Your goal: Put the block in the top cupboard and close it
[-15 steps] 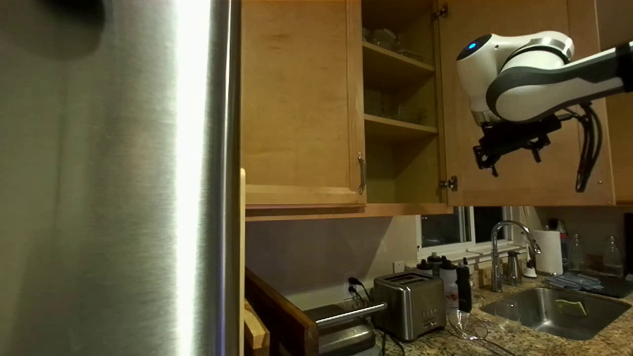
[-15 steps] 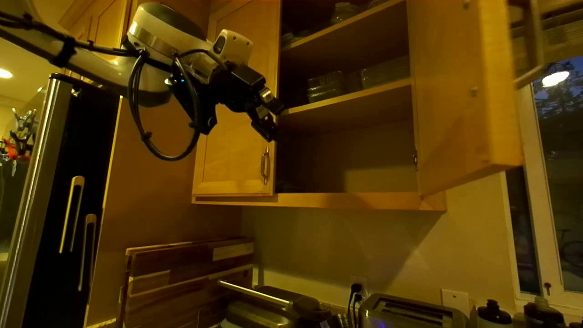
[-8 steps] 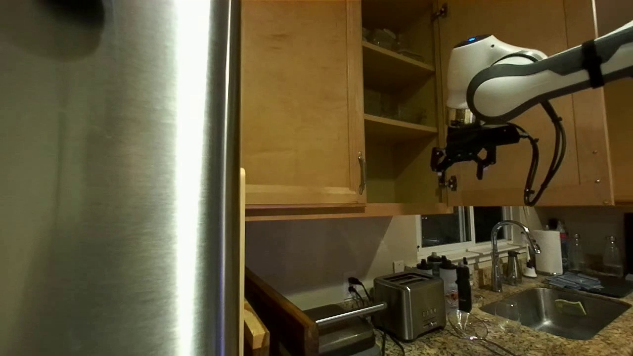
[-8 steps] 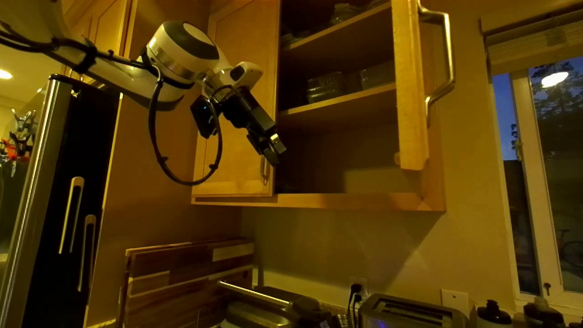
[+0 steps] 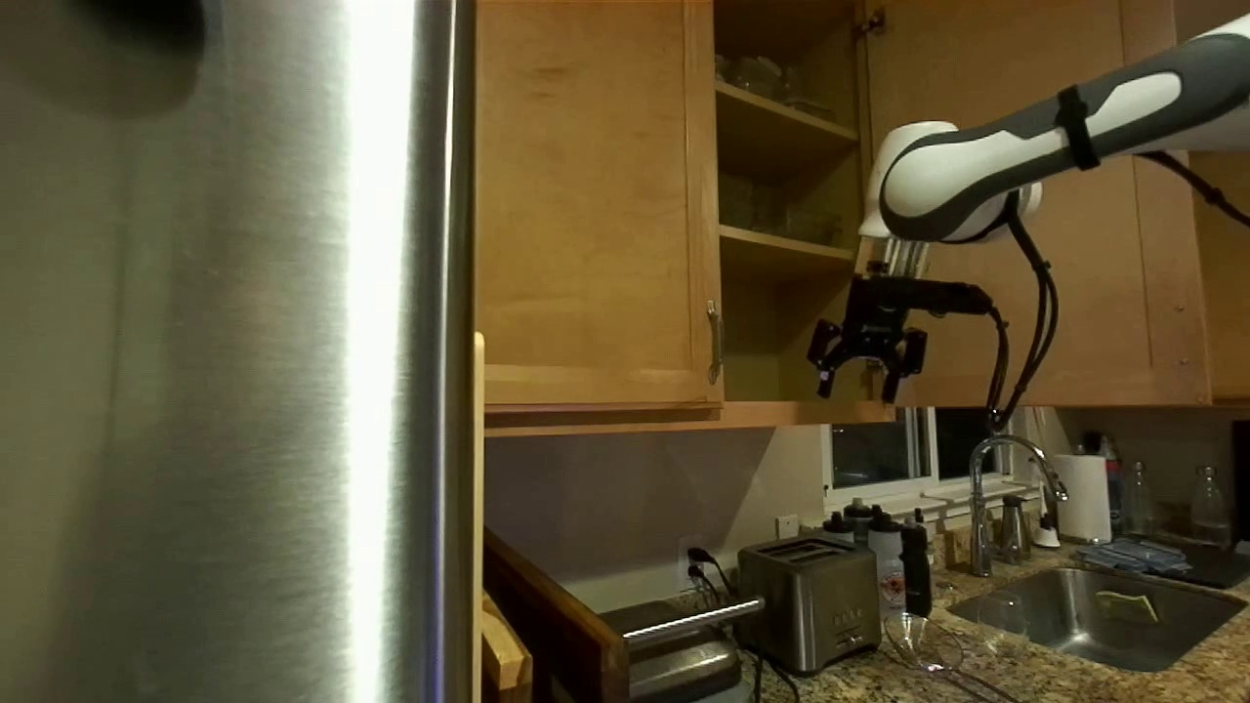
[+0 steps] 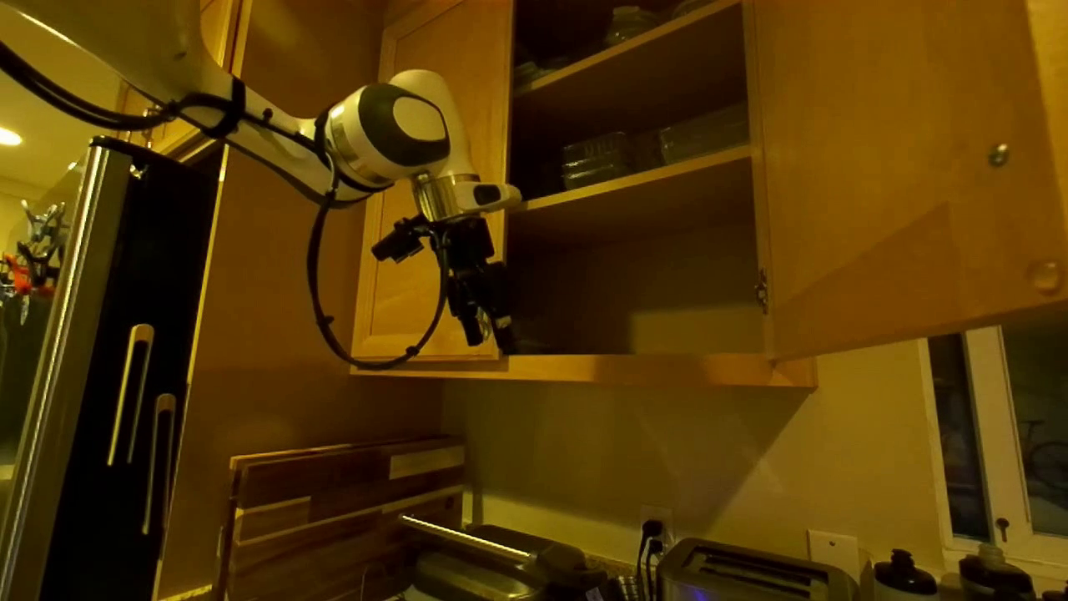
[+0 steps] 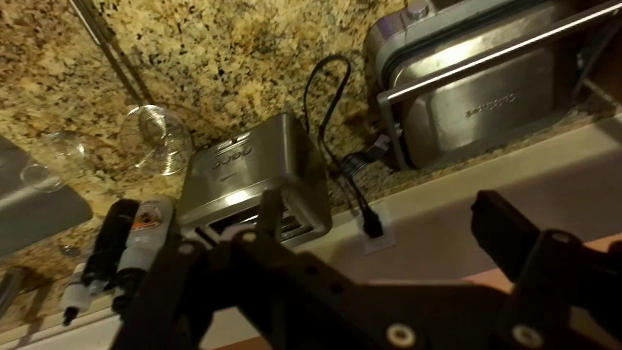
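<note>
In an exterior view, the bottom edge crops the toaster [image 6: 755, 574] below the top cupboard [image 6: 584, 368]; items [image 6: 594, 159] inside the cupboard (dim, blurred) are unclear.

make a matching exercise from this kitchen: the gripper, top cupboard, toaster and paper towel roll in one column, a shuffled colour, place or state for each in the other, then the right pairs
1 gripper
2 top cupboard
3 toaster
4 paper towel roll

A white, standing upright
B has a shut door and an open door
C jaws apart, holding nothing
D steel, on the granite counter

Right pairs: 1-C, 2-B, 3-D, 4-A
</note>
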`<state>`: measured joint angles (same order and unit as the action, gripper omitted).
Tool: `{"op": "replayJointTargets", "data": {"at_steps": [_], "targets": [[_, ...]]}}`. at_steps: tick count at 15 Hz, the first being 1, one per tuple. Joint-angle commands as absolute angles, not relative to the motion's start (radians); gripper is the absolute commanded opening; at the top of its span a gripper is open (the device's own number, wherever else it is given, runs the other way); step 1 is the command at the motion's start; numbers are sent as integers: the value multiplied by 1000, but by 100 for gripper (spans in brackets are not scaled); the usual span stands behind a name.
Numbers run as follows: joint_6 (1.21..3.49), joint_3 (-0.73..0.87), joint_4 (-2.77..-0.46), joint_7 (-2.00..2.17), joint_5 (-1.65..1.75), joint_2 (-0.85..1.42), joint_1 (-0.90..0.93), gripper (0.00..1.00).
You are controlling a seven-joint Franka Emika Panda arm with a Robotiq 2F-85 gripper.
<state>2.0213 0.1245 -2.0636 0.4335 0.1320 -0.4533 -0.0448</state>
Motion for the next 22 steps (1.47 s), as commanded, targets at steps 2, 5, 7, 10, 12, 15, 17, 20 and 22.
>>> {"op": "replayJointTargets", "data": {"at_steps": [2,5,7,10,12,15,17,20,22], "targets": [[1840,159,-1978,167,-25,-396,-53,100],[1703,152,-1919,65,15,-351,-73,100],[1766,137,-1959,109,-1,-373,-83,100],[1767,132,-1959,110,0,-369,-86,100],[1767,131,-1959,110,0,-369,-86,100],[1761,127,-1985,59,0,-391,-73,100],[1773,113,-2018,-15,15,-418,-58,100],[1779,80,-2070,-136,24,-454,-30,100],[1783,57,-2107,-203,29,-485,-9,100]]}}
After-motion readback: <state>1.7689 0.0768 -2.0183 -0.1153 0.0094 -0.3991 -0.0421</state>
